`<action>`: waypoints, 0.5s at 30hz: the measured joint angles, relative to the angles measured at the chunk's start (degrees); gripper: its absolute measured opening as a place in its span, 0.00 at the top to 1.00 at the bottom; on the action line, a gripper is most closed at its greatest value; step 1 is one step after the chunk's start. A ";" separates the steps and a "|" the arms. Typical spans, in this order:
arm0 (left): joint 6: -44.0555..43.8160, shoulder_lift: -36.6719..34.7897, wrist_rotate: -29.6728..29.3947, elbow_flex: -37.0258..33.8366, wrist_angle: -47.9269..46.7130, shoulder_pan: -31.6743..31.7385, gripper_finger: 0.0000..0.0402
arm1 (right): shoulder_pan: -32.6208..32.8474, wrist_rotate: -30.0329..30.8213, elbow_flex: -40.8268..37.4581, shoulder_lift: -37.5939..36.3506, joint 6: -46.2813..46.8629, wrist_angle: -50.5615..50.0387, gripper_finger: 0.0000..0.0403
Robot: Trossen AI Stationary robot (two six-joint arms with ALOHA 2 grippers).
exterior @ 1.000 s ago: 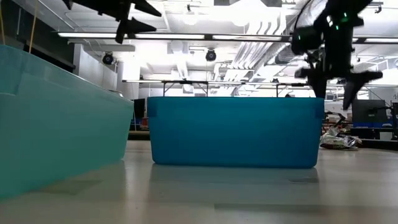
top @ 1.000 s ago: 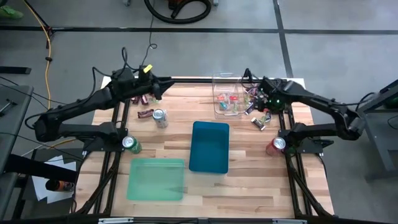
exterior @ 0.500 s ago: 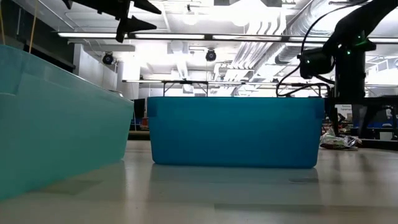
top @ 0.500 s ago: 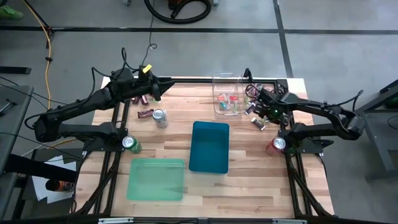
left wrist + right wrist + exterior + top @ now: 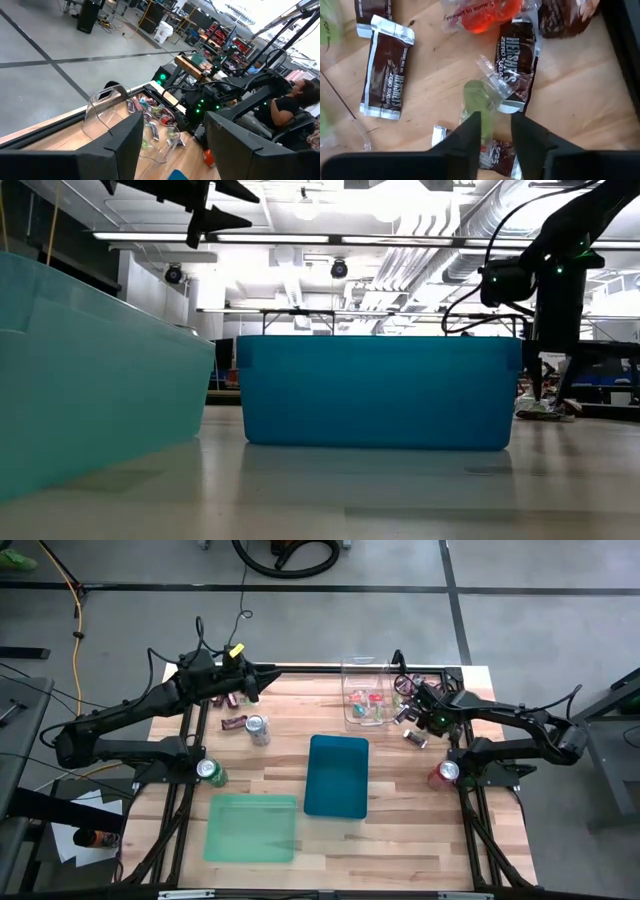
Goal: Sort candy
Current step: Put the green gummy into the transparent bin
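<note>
Moved since a second ago: right gripper (image 5: 415,718) has dropped from above the candy pile onto it, its fingers drawing together; left arm has not shifted.
Green candy (image 5: 479,96): clear-wrapped piece lying on the bench (image 5: 400,800), its lower end between the right gripper's (image 5: 495,131) fingertips, which are narrowed around it; whether they have it pinched I cannot tell.
Chocolate bars (image 5: 517,59): several brown-and-silver ones lie loose around the green piece, one just beside it, another (image 5: 387,68) toward 9 o'clock.
Red candy (image 5: 487,11): at 12 o'clock of the green piece, also loose.
Clear box (image 5: 364,693): at 9 o'clock of the pile, already holding a few red and green sweets.
Far-side candy (image 5: 234,722): a dark bar or two near the left arm, by a soda can (image 5: 257,729).
Blue bin (image 5: 337,775): mid-bench, looks empty from above.
Green bin (image 5: 252,828): at 7 o'clock of the blue bin, also looks empty.
Left gripper (image 5: 254,682): spread, holding nothing, hovering at the bench's far edge.
Progress: early, by my reading; only some small sweets are boxed, and the bars and both loose groups remain.
</note>
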 joint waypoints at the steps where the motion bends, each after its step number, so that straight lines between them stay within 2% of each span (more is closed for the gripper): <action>1: 0.00 0.00 0.00 0.00 -0.01 0.00 0.51 | -0.01 0.25 0.00 0.00 -0.26 -0.01 0.82; 5: 0.00 0.00 0.00 0.00 -0.02 0.00 0.51 | -0.01 0.44 0.00 0.00 -2.35 0.03 0.98; 11: 0.00 0.00 0.00 0.00 -0.02 0.00 0.51 | 0.07 0.43 0.56 -0.66 -6.12 -0.31 0.99; 15: 0.00 0.00 0.00 0.00 -0.02 0.00 0.51 | 1.09 1.93 4.65 -3.79 -9.37 -2.19 1.00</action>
